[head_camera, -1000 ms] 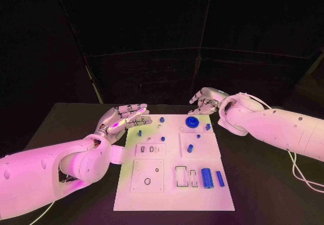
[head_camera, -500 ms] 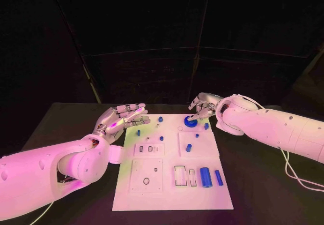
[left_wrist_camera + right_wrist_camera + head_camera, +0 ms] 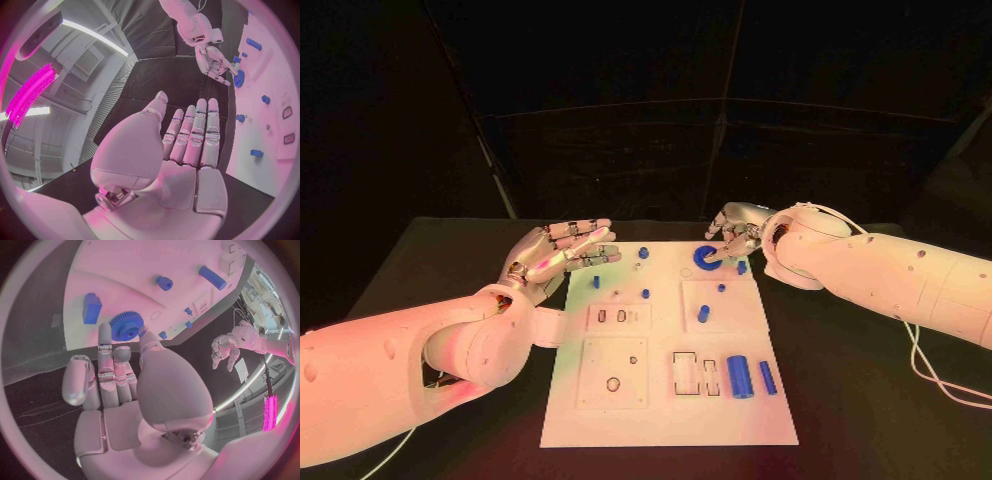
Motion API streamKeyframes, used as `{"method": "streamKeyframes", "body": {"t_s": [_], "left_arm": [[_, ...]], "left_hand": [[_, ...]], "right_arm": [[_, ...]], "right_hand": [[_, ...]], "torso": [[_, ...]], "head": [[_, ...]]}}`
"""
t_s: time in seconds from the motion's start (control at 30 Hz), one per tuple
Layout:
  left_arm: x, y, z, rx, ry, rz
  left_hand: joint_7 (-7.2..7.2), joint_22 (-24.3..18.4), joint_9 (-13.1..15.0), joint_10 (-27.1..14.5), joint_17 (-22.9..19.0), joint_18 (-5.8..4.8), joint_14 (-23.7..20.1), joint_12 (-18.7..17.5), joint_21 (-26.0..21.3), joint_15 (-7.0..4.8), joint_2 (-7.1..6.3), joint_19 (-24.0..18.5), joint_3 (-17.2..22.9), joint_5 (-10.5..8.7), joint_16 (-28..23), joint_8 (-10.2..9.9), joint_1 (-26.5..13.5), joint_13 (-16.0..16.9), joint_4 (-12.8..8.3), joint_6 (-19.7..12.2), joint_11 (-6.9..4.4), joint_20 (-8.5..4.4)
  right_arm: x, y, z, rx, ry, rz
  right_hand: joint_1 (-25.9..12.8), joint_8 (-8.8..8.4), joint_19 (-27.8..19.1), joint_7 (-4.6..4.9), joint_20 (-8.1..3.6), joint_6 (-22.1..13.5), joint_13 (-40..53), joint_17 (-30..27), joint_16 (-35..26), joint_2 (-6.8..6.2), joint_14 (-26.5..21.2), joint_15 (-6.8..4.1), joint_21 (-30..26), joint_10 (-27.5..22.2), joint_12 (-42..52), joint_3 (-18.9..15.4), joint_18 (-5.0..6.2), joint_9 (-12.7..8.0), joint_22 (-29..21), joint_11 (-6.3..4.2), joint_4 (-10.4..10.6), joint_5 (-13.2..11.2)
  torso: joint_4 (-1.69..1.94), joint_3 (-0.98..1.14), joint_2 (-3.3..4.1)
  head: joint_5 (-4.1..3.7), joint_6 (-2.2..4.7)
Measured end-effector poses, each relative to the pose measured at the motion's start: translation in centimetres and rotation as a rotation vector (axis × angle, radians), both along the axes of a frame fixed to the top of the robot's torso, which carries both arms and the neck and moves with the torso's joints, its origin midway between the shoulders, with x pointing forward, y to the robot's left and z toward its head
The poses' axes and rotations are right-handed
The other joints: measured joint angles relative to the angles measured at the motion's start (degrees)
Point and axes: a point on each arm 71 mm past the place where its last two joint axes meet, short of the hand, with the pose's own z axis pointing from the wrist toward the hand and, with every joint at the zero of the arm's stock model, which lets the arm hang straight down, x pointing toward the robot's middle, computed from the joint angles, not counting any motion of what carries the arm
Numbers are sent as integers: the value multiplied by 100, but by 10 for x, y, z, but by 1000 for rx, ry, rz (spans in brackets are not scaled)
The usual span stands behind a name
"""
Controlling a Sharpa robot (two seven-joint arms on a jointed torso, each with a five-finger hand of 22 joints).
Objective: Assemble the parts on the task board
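Gear (image 3: 708, 258) sits at far end of board (image 3: 661, 410), flat, axis upright. Right hand (image 3: 737, 232) directly over it, fingertips (image 3: 106, 335) touching or just short of gear rim; grip not confirmed, fingers partly curled, nothing held. Left hand (image 3: 563, 250) open flat beside board's left edge, farther from gear. Versus a second ago: right hand has shifted slightly at gear; left hand unchanged.

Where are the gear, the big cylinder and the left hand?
gear (image 3: 707, 256): head view, its blue toothed top face.
big cylinder (image 3: 740, 376): head view, middle of its side.
left hand (image 3: 557, 252): head view, its open palm beside the board.
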Motion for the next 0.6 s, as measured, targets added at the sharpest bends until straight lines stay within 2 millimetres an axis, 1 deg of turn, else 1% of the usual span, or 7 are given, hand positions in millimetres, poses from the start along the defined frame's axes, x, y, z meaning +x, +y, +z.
{"method": "streamKeyframes", "body": {"t_s": [0.1, 0.2, 0.33, 0.4, 0.53, 0.57, 0.6], "left_arm": [[0, 0, 0, 0, 0, 0], [0, 0, 0, 0, 0, 1], [1, 0, 0, 1, 0, 1], [1, 0, 0, 1, 0, 1], [1, 0, 0, 0, 0, 1], [1, 0, 0, 1, 0, 1], [1, 0, 0, 1, 0, 1]], "left_hand": [[0, 0, 0, 0, 0, 0, 0, 0, 0, 0, 0, 0, 0, 0, 0, 0, 0, 0, 0, 0, 0, 0], [0, 1, 0, 0, 0, 0, 0, 0, 0, 0, 0, 0, 0, 0, 0, 0, 0, 0, 0, 0, 0, 0], [0, 1, 0, 0, 0, 0, 0, 0, 0, 0, 0, 0, 0, 0, 0, 0, 0, 0, 0, 0, 0, 0], [0, 1, 0, 0, 0, 0, 0, 0, 0, 0, 0, 0, 0, 0, 0, 0, 0, 0, 0, 0, 0, 0], [0, 1, 0, 0, 0, 0, 0, 0, 0, 0, 0, 0, 0, 0, 0, 0, 0, 0, 0, 0, 0, 0], [0, 1, 0, 0, 0, -1, 0, 0, 0, 0, 0, 0, 0, 0, 0, 0, 0, 0, 0, 0, 0, 0], [0, -1, 0, 0, -1, 0, 2, -1, -1, 1, 0, 0, -5, 0, -6, 0, 0, 0, -5, 0, 0, 0]], "right_arm": [[-1, 1, -1, -8, 4, 4], [-1, 1, -2, -16, 6, 8], [-2, 0, -2, -26, 6, 9], [-2, 0, -2, -31, 6, 9], [-2, 0, -3, -42, 6, 10], [-2, 1, -3, -45, 6, 10], [-2, 1, -3, -47, 6, 11]], "right_hand": [[29, 45, 41, -13, -19, 70, 603, 6, -15, 29, 0, 0, 65, 262, 597, -18, 2, 15, 117, 6, 18, 26], [53, 73, 115, -23, 3, 106, 1174, 6, -15, 53, 0, 0, 129, 521, 1153, -24, 2, 15, 248, 6, 22, 26], [84, 117, 195, -34, -9, 150, 1668, 11, -15, 84, 0, 0, 201, 745, 1628, -58, 3, 21, 419, 2, -11, 26], [90, 117, 274, -16, 1, 170, 1868, 11, -15, 90, 0, 0, 248, 839, 1819, -82, -87, 20, 548, 3, -35, 50], [113, 151, 427, -28, -10, 181, 2064, 11, -15, 113, 0, 0, 343, 932, 2050, -105, -89, 20, 760, 6, -59, 78], [129, 156, 515, -33, 0, 215, 2070, 11, -15, 130, 0, 0, 401, 1004, 2134, -104, -177, 20, 770, 13, -74, 78], [143, 180, 554, -27, 0, 221, 2070, 11, -15, 143, 0, 0, 420, 1034, 2180, -89, -177, 22, 770, 5, -91, 81]], "torso": [[-1, 2, 0], [-2, 3, 0], [-3, 3, 2], [-3, 3, 2], [-3, 3, 2], [-3, 3, 2], [-3, 3, 2]], "head": [[3, 0], [5, -8], [6, -11], [6, -13], [-1, -13], [-2, -13], [-3, -15]]}}
